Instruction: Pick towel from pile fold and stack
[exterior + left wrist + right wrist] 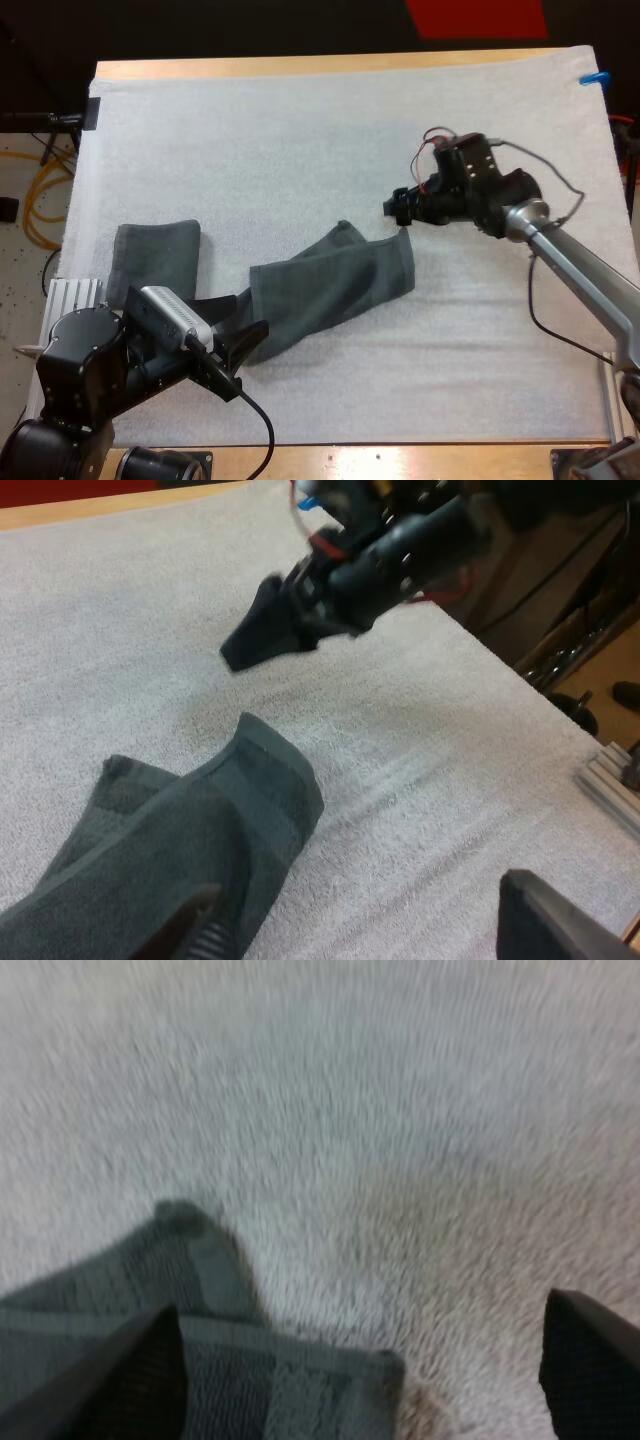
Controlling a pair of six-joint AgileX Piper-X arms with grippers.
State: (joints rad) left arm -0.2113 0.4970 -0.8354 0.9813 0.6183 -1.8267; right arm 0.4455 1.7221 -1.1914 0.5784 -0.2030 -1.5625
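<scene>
A long, loosely folded dark grey-green towel (pixel 335 285) lies slanted across the middle of the white mat (pixel 330 150). A second towel (pixel 155 258), folded flat, rests at the mat's left side. My left gripper (pixel 240 358) is open at the long towel's near left end; in the left wrist view (pixel 370 935) one finger (pixel 190 930) hangs over the towel (pixel 190 830) and the other stands over bare mat. My right gripper (pixel 398 210) hovers open just above the towel's far right corner (pixel 290 1380), fingers wide apart (pixel 355 1365) and holding nothing.
The mat covers most of the wooden table (pixel 300 67). A silver metal block (pixel 75 295) sits at the mat's left edge beside the folded towel. Bare mat stretches behind and to the right of the towels.
</scene>
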